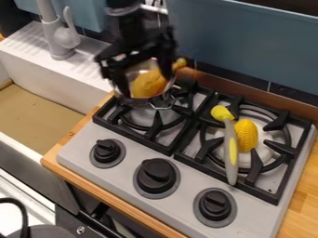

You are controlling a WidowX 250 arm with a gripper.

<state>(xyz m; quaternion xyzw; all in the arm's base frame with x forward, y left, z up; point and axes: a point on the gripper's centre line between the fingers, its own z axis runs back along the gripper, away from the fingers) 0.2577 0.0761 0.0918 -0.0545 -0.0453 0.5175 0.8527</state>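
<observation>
One grey stove [186,186] gives level support by its black grates [140,139]; the end effector [148,87] is with its fingers apart over the metal pot [140,69] on the left side, seemingly to straddle it. On the right, a grey-yellow utensil [231,144] lies beside the corn [247,135].

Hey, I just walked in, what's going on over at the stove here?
A black robot arm hangs over the stove, its pincer right at a metal pot on the burner nearer the sink. A yellow thing sits in the pot; whether the pincer grips anything is unclear. On the other burner, a toy corn cob lies beside a long grey-and-yellow utensil.
</observation>
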